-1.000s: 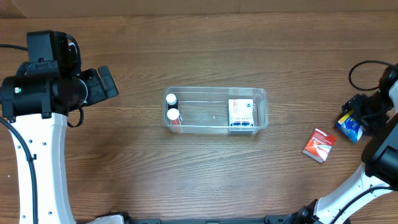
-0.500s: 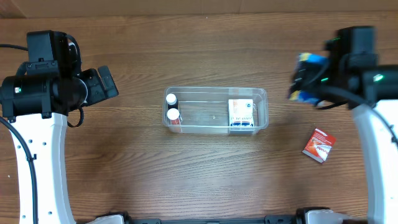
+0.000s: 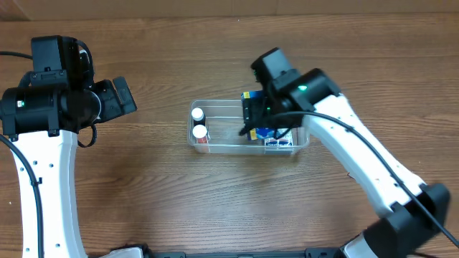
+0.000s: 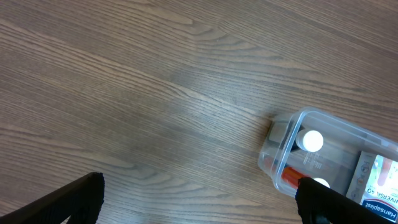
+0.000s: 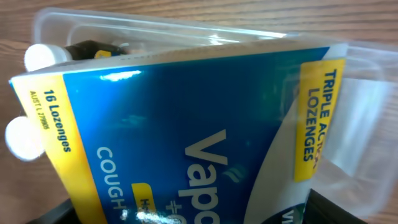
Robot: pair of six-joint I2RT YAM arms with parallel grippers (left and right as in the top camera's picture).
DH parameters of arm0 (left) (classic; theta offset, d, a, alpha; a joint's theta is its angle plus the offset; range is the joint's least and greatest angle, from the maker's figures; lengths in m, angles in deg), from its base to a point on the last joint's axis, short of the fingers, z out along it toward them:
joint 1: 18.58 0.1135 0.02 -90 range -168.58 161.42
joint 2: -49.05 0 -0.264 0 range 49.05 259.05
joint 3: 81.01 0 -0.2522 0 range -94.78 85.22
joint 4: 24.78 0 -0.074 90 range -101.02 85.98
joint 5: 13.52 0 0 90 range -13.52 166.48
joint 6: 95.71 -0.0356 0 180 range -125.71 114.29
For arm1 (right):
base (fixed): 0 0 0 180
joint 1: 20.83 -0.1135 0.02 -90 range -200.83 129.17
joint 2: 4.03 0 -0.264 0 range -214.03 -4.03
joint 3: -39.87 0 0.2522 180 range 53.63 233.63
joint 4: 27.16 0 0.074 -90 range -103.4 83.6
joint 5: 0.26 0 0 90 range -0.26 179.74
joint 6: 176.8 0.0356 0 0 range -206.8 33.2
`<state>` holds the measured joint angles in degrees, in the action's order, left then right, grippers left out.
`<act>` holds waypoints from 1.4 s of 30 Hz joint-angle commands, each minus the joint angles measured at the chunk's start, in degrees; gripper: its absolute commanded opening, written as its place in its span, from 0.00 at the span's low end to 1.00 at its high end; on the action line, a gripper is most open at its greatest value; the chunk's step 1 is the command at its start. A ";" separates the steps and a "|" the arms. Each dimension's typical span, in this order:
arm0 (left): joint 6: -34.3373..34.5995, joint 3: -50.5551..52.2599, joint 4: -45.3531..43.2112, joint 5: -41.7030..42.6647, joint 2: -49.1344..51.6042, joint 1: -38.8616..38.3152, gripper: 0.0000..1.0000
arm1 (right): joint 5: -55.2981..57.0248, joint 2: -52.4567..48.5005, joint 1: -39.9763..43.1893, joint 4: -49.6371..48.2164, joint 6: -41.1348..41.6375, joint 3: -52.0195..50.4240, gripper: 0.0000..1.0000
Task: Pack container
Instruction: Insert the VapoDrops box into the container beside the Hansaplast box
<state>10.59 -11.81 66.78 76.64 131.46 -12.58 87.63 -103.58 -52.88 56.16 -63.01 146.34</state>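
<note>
Lozenge box [image 5: 186, 137] has swung over the container [image 3: 222, 106] — bottles [image 3: 197, 114], second box [image 3: 282, 141] inside.

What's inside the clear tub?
The tub holds two white-capped bottles at its left end and a white box at its right. The right gripper, holding a blue lozenge box, hides much of that box and the middle.

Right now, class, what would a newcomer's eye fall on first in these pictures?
The blue and yellow lozenge box fills the right wrist view, held by the right gripper over the clear container, centre of the overhead view. Two white-capped bottles stand at the container's left end. The left gripper hangs open, far left.
</note>
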 commanded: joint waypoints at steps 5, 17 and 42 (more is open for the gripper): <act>-0.96 -1.05 -0.07 -0.76 -0.02 0.09 1.00 | 0.48 -7.06 -0.57 -3.41 5.07 0.22 0.79; -0.96 -1.05 -0.04 -0.76 0.00 0.09 1.00 | 0.52 -7.32 -0.57 -8.72 5.46 -5.46 0.78; -1.09 -1.05 0.04 -0.76 0.00 0.09 1.00 | -1.25 -7.37 -0.59 -12.55 6.49 -7.58 0.78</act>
<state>10.59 -11.81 66.82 76.64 131.44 -12.58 86.64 -111.14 -53.21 44.16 -56.82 139.04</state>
